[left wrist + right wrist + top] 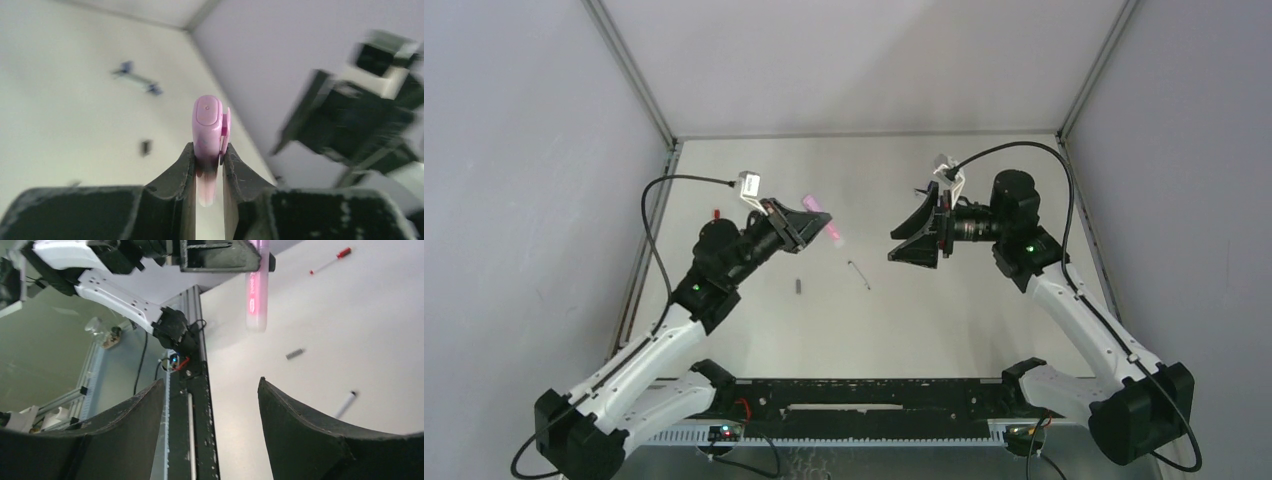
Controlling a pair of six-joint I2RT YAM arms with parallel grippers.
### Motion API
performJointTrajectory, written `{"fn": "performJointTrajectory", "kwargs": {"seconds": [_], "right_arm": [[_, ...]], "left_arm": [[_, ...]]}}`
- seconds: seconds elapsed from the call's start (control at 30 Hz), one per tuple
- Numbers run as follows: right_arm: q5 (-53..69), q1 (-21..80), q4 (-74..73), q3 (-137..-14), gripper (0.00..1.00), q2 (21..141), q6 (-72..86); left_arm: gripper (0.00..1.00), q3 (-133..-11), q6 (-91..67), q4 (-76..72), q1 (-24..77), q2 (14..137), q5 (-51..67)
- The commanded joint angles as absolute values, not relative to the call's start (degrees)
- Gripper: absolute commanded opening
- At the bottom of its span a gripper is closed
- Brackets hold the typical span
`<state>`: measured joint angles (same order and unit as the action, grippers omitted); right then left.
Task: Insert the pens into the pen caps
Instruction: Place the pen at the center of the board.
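Our left pincer (802, 225) clamps the pink marker (816, 203) above the table (984, 330), its long axis aimed well to one side of our right pincer (892, 248), which stands wide and empty, just apart from the free end. The grey pen (859, 273) lies below, nearer the right arm, we judge.

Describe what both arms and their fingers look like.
The left arm and the right arm match: white shell links between black joint housings, each with a small green light near the wrist. A black cable loops up each arm to a small white camera block. The fingers are matte black, broad at the base and curving to a narrow tip, with scuffed edges.
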<state>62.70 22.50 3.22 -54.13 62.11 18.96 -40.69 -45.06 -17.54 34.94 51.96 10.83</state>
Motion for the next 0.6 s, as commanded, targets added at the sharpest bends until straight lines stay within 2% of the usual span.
{"fn": "performJointTrajectory", "kwargs": {"seconds": [0.0,0.27,0.57], "right_arm": [[63.6,18.7,-7.1,-54.4,0.76,61.2,8.2],[61.5,13.0,-27.9,-57.5,0.75,63.4,-8.3],[59.4,7.4,-35.4,-57.9,0.75,63.6,-14.9]], "left_arm": [[0.00,-42.1,-35.8,9.7,27.0,49.9,6.1],[0.00,-44.5,-22.4,25.7,9.3,56.5,6.9],[0.00,-56.8,-10.9,32.4,1.1,78.0,-1.9]]}}
